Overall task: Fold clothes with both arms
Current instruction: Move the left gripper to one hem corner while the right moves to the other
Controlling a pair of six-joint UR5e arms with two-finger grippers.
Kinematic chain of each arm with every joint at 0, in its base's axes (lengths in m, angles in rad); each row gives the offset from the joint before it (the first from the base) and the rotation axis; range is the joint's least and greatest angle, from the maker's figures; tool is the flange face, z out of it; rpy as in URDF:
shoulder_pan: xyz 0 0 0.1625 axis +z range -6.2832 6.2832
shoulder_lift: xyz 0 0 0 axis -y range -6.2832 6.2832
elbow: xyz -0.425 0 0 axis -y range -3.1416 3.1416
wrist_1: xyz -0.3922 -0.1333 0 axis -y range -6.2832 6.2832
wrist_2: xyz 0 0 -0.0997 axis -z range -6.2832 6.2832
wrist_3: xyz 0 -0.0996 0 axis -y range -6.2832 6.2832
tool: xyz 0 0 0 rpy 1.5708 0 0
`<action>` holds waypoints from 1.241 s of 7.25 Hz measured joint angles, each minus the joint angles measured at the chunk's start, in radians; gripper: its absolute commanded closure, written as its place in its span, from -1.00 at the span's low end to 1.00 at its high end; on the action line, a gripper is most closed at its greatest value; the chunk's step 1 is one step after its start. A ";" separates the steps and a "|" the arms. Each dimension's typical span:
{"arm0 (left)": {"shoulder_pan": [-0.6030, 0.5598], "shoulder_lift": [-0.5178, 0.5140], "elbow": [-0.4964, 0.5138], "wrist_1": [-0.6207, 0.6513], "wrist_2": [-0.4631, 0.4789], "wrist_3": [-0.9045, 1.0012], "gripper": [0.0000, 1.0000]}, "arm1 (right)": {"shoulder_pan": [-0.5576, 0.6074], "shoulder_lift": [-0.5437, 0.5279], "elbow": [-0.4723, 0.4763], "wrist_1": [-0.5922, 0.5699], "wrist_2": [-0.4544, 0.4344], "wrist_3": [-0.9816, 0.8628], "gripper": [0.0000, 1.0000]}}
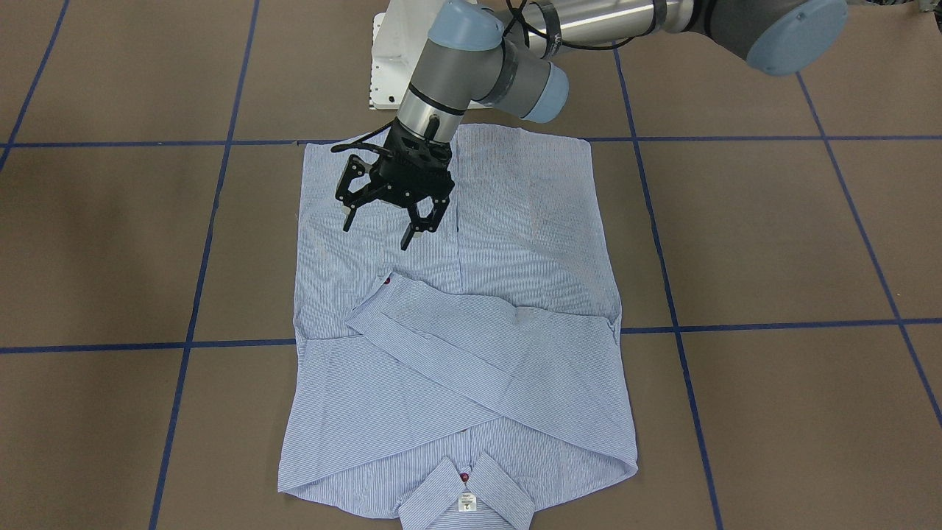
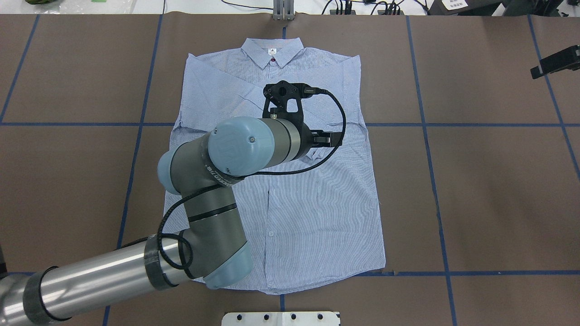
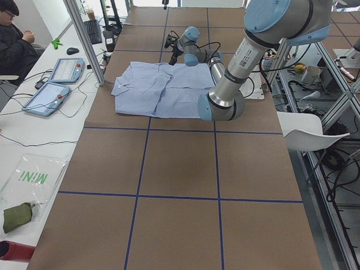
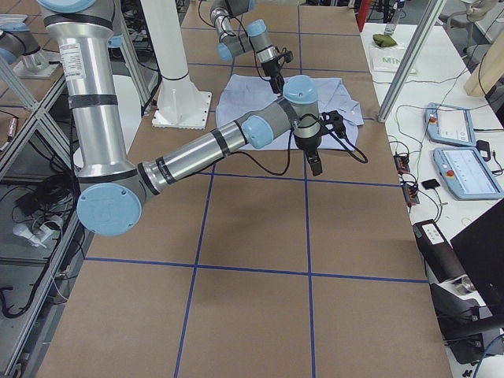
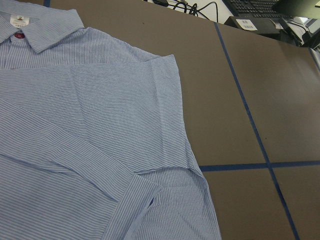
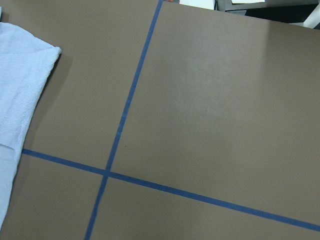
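Hovering my left claw (image 1: pixel 375 235), spread wide and empty, above the shirt (image 1: pixel 515 221) lying flat in the middle of the tabletop (image 1: pixel 773 243), collar (image 1: pixel 441 489) toward the far edge and sleeves (image 1: pixel 471 331) crossed over the chest, I avoid dragging that fold; my right claw (image 4: pixel 315 164) hangs off to the side, open or closed I cannot tell.

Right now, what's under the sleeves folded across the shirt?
The front of the shirt lies under the crossed sleeves and shows around them. Whatever sits right beneath the sleeves is covered.
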 measured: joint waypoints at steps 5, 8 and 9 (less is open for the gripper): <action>-0.028 0.243 -0.387 0.194 -0.142 0.199 -1.00 | -0.343 -0.133 0.273 0.175 -0.165 0.530 -1.00; -0.034 0.493 -0.545 0.187 -0.177 0.145 -1.00 | -0.759 -0.201 0.380 0.176 -0.545 0.834 -1.00; -0.024 0.552 -0.567 0.183 -0.175 0.088 -1.00 | -0.889 -0.208 0.388 0.174 -0.689 0.906 -1.00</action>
